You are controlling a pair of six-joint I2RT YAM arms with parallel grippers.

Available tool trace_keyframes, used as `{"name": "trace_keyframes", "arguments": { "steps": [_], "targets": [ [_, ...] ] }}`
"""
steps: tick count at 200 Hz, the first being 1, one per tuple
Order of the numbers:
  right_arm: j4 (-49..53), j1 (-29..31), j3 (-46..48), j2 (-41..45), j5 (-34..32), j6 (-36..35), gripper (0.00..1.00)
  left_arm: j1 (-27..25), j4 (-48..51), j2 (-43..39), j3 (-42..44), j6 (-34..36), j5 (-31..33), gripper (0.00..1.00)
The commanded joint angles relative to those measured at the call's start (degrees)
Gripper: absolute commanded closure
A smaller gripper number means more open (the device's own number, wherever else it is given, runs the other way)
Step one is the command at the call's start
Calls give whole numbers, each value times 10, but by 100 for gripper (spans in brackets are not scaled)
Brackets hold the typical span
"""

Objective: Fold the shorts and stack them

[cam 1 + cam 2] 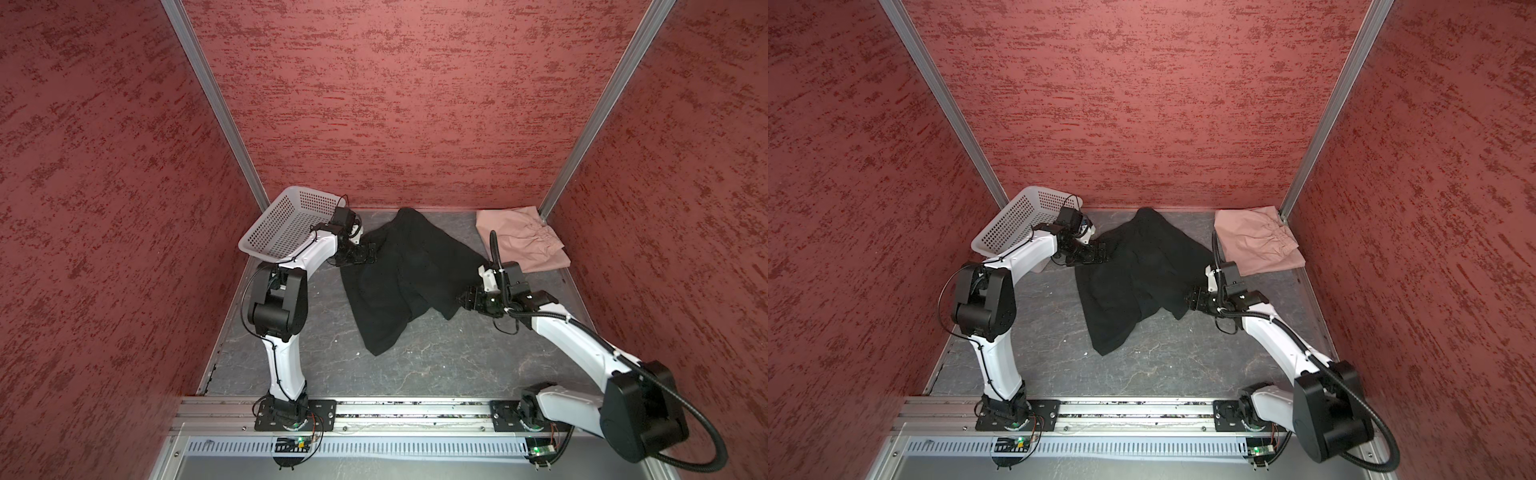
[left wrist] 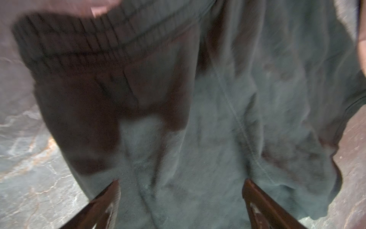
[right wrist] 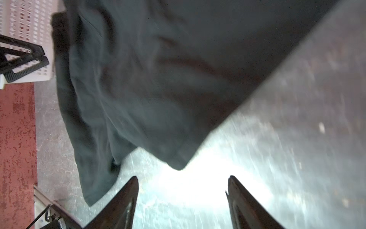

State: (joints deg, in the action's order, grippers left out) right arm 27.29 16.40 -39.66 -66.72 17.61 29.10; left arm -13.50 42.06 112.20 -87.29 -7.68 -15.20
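Showing the white basket [image 1: 282, 232] [image 1: 1013, 232] standing on the grey table [image 1: 415, 374] [image 1: 1163, 374] in both top views. Finding the black shorts [image 1: 395, 286] [image 1: 1129, 286] lying just beside the basket, spread out but rumpled, with folds running across the cloth and one end trailing away from the basket. Finding the pink shorts [image 1: 523, 245] [image 1: 1260, 245] resting well apart from the basket, beyond the black pair on the side away from it, folded into a flat bundle with the gathered waistband showing. Catching the left gripper [image 1: 360, 255] [image 1: 1096, 254] hovering between the basket and the black shorts, right at the cloth edge nearest the basket. Seeing the left gripper [image 2: 181, 181] in its wrist view holding its jaws spread wide above the black shorts [image 2: 217, 119], fingers [image 2: 111, 198] gripping nothing, the ribbed waistband [image 2: 79, 45] lying ahead of the tips. Catching the right gripper [image 1: 463, 300] [image 1: 1190, 298] hanging well apart from the basket, at the edge of the black shorts farthest from it. Seeing the right gripper [image 3: 182, 177] in its wrist view standing with jaws parted over bare table, a corner of the black shorts [image 3: 158, 79] lying just ahead of the fingertips [image 3: 128, 190] and not between them, nothing being held. Glimpsing the basket [image 3: 29, 23] beyond the cloth in that same blurred view.
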Motion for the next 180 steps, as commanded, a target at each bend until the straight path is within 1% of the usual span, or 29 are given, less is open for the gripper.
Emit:
{"name": "trace_keyframes", "arguments": {
  "steps": [1, 25, 46, 54, 67, 80, 103, 120, 148, 180],
  "targets": [
    [-36, 2, 35, 19, 8, 53, 30, 0, -4, -1, 28, 12, -9, 4],
    [-154, 15, 80, -24, 48, 75, 32, 0, -25, -18, 77, 1, -23, 4],
    [-214, 48, 80, -44, 68, 77, 45, 0, -41, -35, 115, -7, -33, 4],
    [-226, 66, 77, -47, 72, 75, 47, 1, -49, -38, 127, -10, -35, 4],
    [-240, 93, 76, -60, 78, 75, 46, 6, -54, -36, 136, -11, -37, 4],
    [-255, 129, 75, -82, 81, 84, 43, 11, -50, -30, 135, -12, -35, 4],
    [-284, 197, 70, -117, 72, 110, 37, 13, -49, -34, 137, -11, -35, 5],
    [-319, 232, 66, -145, 63, 124, 36, 15, -49, -43, 141, -9, -34, 4],
    [-336, 256, 25, -209, 52, 122, 35, 18, -51, -45, 149, -8, -35, 4],
    [-330, 260, -12, -247, 19, 144, 35, 21, -57, -47, 167, -8, -36, 5]
  ]
}}
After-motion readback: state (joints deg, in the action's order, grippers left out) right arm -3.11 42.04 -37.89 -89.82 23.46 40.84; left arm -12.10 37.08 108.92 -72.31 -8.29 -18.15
